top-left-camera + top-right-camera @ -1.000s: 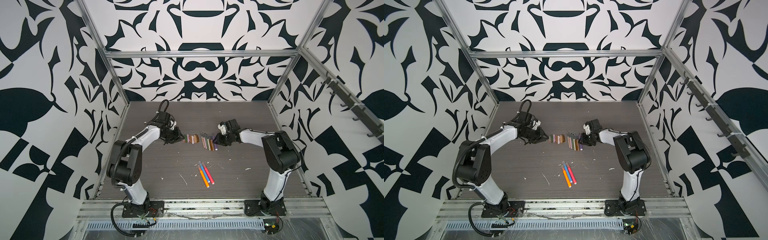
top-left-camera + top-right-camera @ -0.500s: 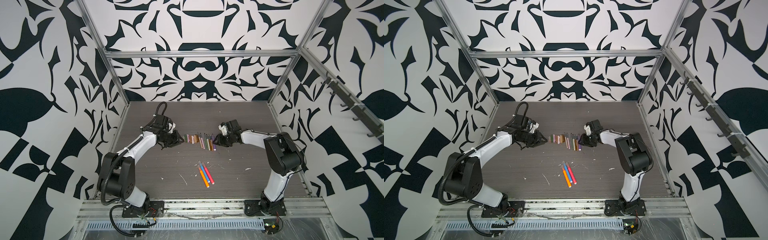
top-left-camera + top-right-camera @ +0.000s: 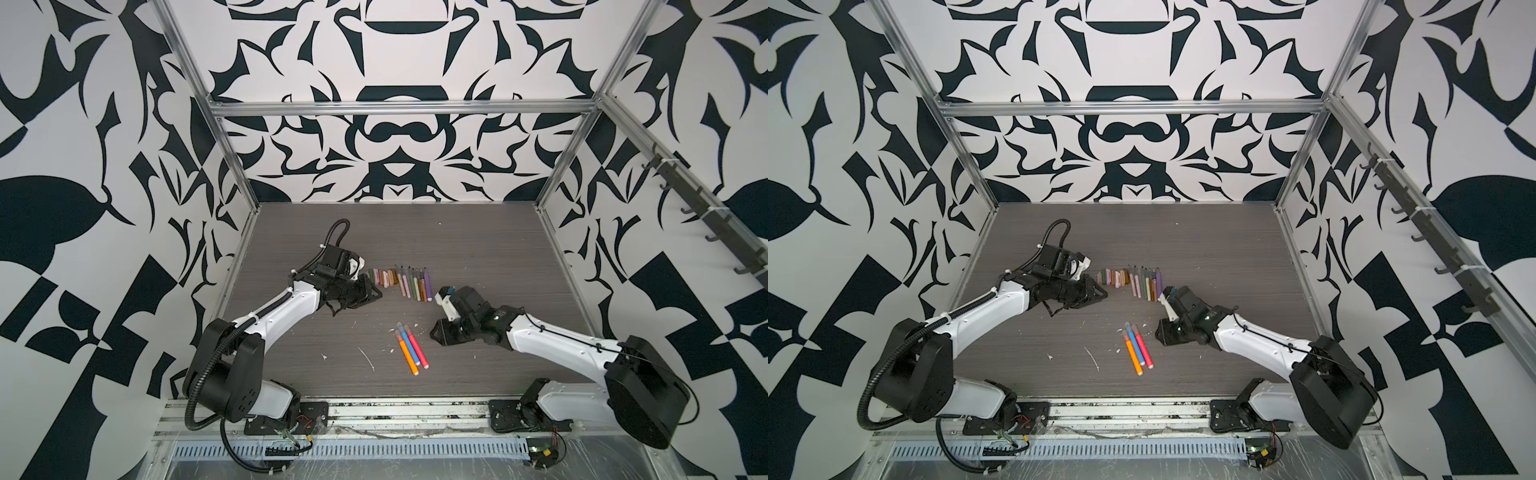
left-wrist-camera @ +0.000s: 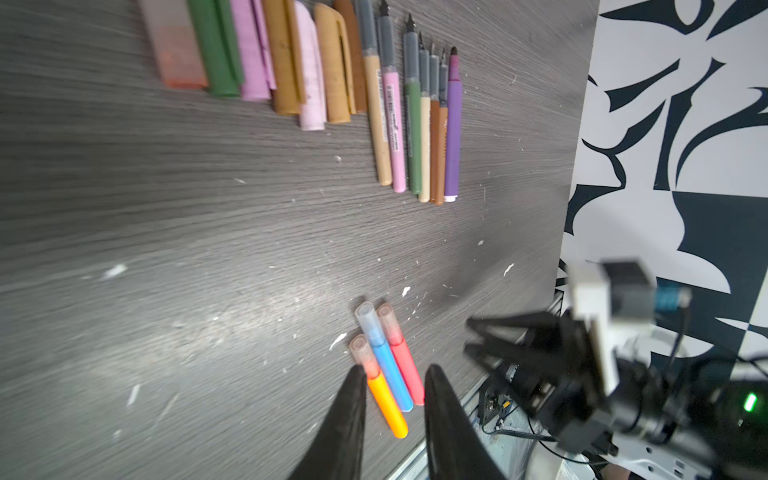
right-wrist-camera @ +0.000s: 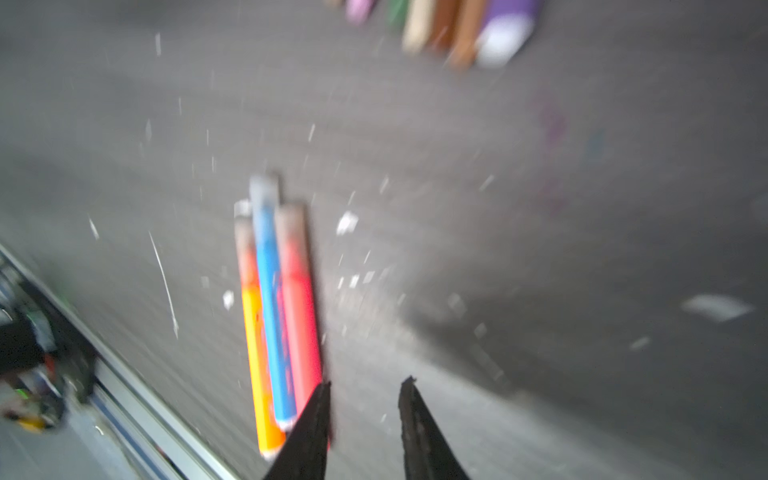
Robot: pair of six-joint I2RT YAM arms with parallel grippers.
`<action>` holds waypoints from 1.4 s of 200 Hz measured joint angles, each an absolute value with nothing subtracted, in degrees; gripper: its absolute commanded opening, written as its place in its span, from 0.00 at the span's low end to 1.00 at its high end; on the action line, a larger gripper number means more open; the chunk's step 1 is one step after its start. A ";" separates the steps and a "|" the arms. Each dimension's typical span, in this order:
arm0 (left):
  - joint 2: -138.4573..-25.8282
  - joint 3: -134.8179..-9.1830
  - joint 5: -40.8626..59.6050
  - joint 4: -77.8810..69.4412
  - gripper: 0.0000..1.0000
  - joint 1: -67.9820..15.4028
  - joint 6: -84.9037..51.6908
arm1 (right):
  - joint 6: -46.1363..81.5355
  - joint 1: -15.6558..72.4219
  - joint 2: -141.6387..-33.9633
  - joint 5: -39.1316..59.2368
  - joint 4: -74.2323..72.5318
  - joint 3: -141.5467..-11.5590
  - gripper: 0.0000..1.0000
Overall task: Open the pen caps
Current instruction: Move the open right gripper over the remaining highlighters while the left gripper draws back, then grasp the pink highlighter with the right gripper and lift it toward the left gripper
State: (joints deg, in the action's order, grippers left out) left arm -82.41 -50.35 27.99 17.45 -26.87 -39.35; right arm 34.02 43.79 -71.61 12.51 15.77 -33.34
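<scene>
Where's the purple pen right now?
In both top views the purple pen lies mid-table at the right end of the uncapped row, directly beside a brown pen.

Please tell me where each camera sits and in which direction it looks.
Both top views: high above the front rail, looking down towards the back wall; both arms, left gripper, right gripper and table show.
Left wrist: on the left arm, looking over its own gripper at the three capped pens, the removed caps and the right gripper.
Right wrist: on the right arm, blurred, looking over its own gripper at the capped pens.
Shared: both wrist views show those pens.
</scene>
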 measured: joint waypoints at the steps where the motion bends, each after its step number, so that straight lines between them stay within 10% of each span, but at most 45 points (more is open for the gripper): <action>1: -82.48 -50.33 27.99 17.30 0.28 -27.00 -39.46 | 34.24 44.05 -71.59 12.34 15.81 -33.28 0.30; 280: -83.48 -49.63 27.92 13.85 0.27 -28.42 -41.23 | 44.62 60.69 -86.26 -8.73 25.87 -42.65 0.34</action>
State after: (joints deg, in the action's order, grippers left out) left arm -83.48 -49.63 27.92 13.85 -28.42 -41.23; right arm 44.62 60.69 -86.26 -8.73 25.87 -42.65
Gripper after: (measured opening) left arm 0.275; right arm 0.343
